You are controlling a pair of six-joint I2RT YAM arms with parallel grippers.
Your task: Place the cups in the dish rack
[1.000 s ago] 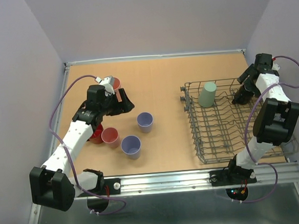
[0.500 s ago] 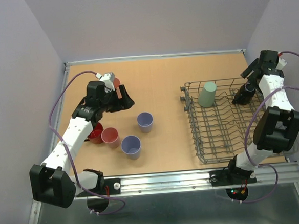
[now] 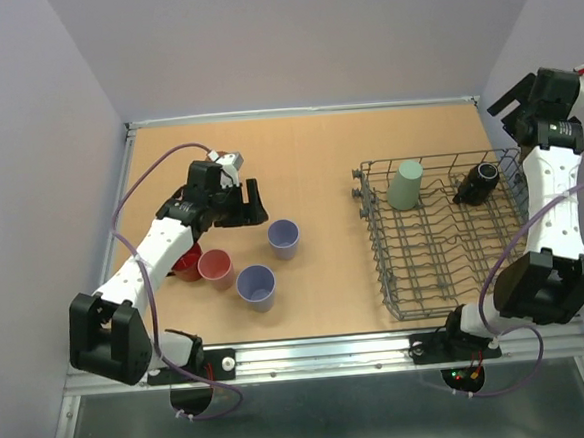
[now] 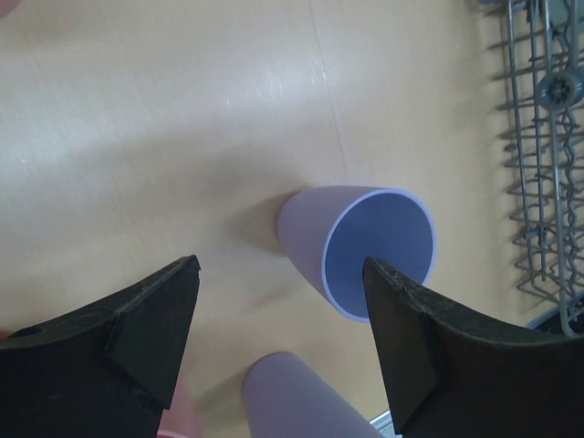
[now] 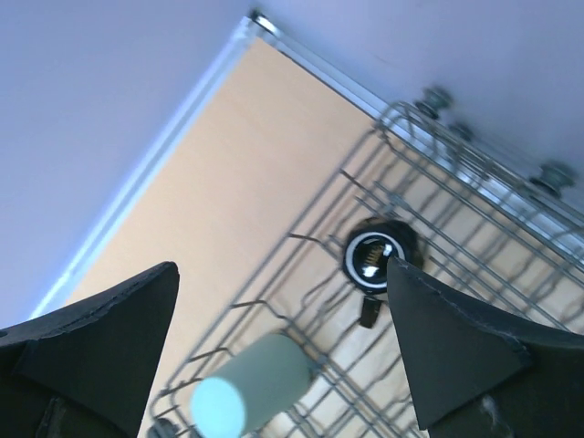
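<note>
- Left gripper (image 4: 281, 274): jaws spread, empty, poised over the upper lavender cup (image 4: 365, 251), centre-left in the top view.
- Right gripper (image 5: 281, 269): spread, empty, raised at upper right above the rack (image 3: 380, 253).
- Rack holds a green cup (image 3: 404, 184) and a dark mug (image 3: 483, 181) along its upper end.
- Step judged: reaching for the lavender cup.
- Next move calls for descending, straddling its wall, then closing.

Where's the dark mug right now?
In the top view the dark mug is inside the rack, toward its far right corner and right of the green cup. The right wrist view shows it there too.
</note>
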